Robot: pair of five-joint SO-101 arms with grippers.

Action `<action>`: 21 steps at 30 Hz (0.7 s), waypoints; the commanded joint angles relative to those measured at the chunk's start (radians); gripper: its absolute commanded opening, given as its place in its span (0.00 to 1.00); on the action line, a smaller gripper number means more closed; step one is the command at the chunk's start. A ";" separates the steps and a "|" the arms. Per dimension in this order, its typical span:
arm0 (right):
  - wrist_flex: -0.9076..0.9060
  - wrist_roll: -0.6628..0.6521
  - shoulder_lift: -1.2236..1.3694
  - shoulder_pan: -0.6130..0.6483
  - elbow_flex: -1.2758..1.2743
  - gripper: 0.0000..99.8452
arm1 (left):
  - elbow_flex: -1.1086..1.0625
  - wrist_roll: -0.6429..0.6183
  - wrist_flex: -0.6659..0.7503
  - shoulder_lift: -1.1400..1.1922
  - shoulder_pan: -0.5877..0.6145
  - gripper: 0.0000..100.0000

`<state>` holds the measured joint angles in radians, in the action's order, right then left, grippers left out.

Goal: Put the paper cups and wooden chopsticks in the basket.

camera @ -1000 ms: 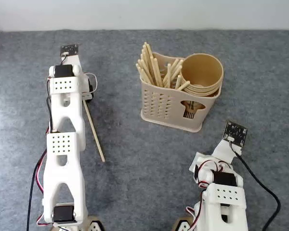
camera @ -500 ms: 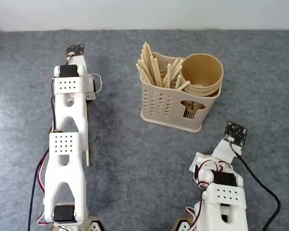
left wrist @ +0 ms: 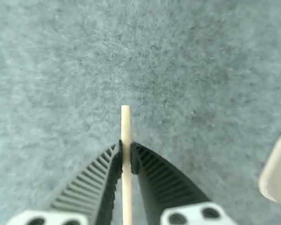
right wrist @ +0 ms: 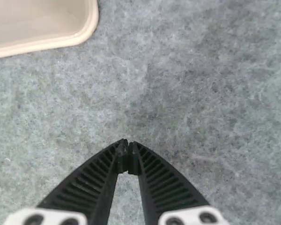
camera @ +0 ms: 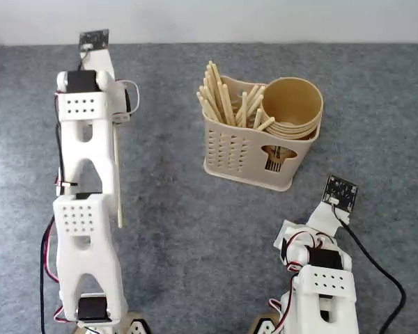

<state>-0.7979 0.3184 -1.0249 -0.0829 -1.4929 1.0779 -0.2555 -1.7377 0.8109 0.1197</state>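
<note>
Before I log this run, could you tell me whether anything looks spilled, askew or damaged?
Nothing spilled or damaged. The basket stands upright; its chopsticks lean unevenly past the rim. One chopstick is outside, clamped in the left gripper.

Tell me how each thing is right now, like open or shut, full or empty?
Left hand: shut, pinching the single chopstick.
Right hand: shut, holding nothing.
Basket: upright, with cups and chopsticks inside.
Paper cups: nested together in the basket.
Chopstick bundle: standing on end in the basket, leaning.

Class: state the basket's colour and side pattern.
The basket is beige, with rows of slots; best in the high view.
</note>
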 commanded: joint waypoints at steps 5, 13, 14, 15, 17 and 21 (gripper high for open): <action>0.015 0.008 -0.028 -0.010 0.008 0.01 | -0.213 0.009 -0.015 -0.436 -0.008 0.01; 0.015 0.008 -0.028 -0.010 0.008 0.01 | -0.312 0.006 0.031 -0.657 -0.029 0.01; 0.015 0.008 -0.028 -0.010 0.008 0.01 | -0.320 0.006 0.034 -0.671 -0.041 0.01; 0.015 0.008 -0.028 -0.010 0.008 0.01 | -0.326 0.006 0.034 -0.683 -0.060 0.01; 0.015 0.008 -0.028 -0.010 0.008 0.01 | -0.321 0.006 0.032 -0.706 -0.098 0.01; 0.015 0.008 -0.028 -0.010 0.008 0.01 | -0.300 0.005 0.052 -0.806 -0.166 0.01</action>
<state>-0.7979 0.3184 -1.0249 -0.0829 -1.4929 0.7449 -0.2555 -1.7223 0.1174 0.0000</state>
